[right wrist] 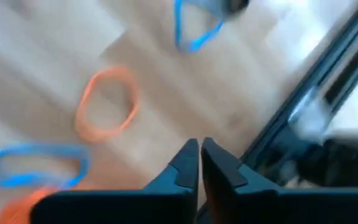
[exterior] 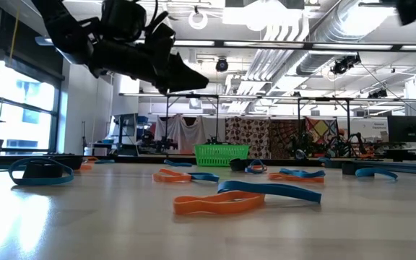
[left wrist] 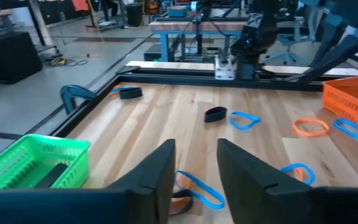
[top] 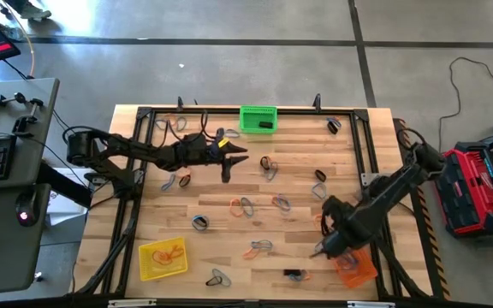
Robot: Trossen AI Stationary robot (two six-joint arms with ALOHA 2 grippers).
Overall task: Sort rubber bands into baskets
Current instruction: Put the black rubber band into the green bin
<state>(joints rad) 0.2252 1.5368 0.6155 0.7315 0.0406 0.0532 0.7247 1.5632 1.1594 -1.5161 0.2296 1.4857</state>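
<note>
Sorting barely started: most rubber bands [top: 245,205] lie loose between the grippers. Left gripper [left wrist: 194,180] parted, empty, green basket [top: 258,118] just beyond. Right gripper [right wrist: 199,163] clenched empty beside orange basket [top: 354,269]; yellow basket [top: 162,257] holds some.

baskets: three are showing — green basket [top: 258,119] just beside the left pincer [top: 229,156], orange basket [top: 354,267] at the right pincer [top: 318,250], yellow basket [top: 163,258] well apart from both | pincers: two | rubber bands [top: 248,205]: many are lying scattered, exact count unclear
</note>
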